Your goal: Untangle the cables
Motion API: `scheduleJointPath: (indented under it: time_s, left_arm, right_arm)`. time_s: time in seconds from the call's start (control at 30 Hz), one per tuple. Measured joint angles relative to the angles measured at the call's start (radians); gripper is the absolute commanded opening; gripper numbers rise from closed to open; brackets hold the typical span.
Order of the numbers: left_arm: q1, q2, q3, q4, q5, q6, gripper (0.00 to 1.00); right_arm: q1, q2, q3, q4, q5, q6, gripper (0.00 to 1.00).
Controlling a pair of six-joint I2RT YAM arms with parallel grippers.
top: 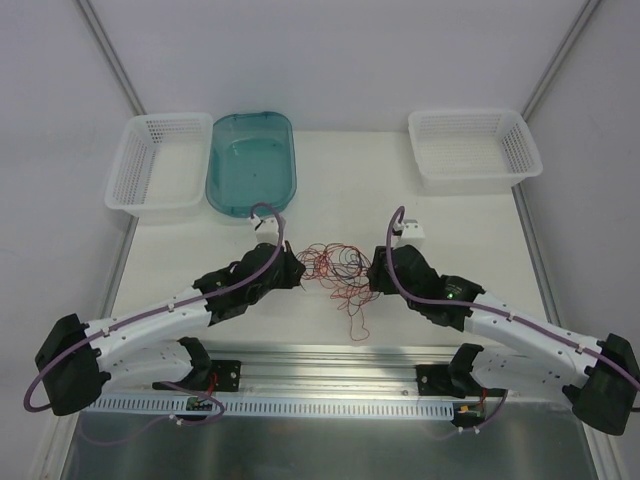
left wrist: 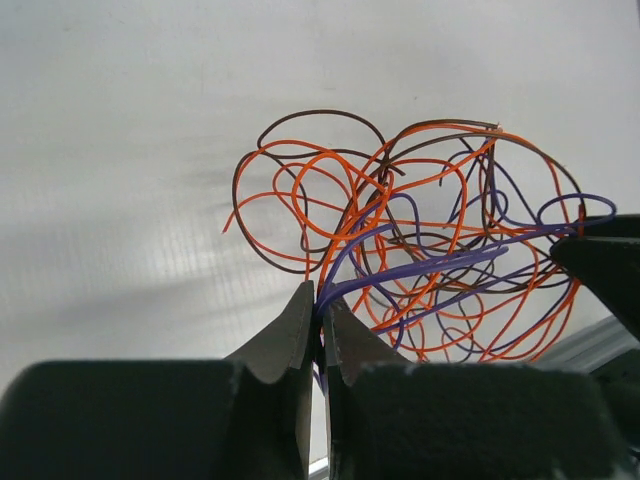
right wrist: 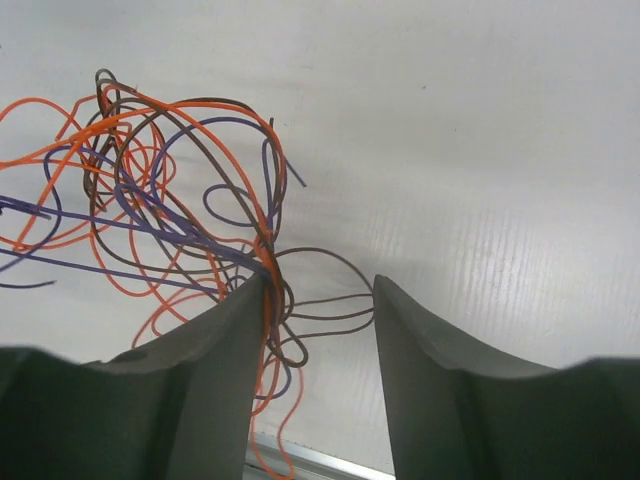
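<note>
The cables (top: 335,270) hang as one tangled heap of orange, purple and dark brown strands above the white table between my two grippers. My left gripper (top: 300,268) sits at the heap's left edge. In the left wrist view it (left wrist: 322,295) is shut, with purple and orange strands (left wrist: 440,262) pinched between its fingertips. My right gripper (top: 375,272) is at the heap's right edge. In the right wrist view it (right wrist: 318,285) is open. A bundle of strands (right wrist: 265,255) rests against its left finger, and thin brown loops cross the gap to the right finger.
A white mesh basket (top: 160,165) and a teal bin (top: 250,160) stand at the back left. Another white basket (top: 475,148) stands at the back right. A small white block (top: 408,229) is fixed to the right gripper. A metal rail (top: 330,360) runs along the near edge.
</note>
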Motion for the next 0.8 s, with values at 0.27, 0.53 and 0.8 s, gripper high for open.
scheduleJointPath:
  time_s: [0.27, 0.53, 0.8]
  left_arm:
    - [0.013, 0.023, 0.019, -0.103, 0.051, 0.100, 0.00]
    - [0.013, 0.136, 0.019, -0.145, 0.123, 0.099, 0.00]
    - [0.013, 0.095, 0.018, -0.152, 0.136, 0.099, 0.00]
  right_arm:
    - [-0.009, -0.006, 0.015, -0.003, -0.197, -0.185, 0.70]
    - [-0.011, 0.048, 0.072, 0.068, -0.436, -0.267, 0.70]
    - [-0.011, 0.249, 0.121, 0.102, -0.412, -0.306, 0.56]
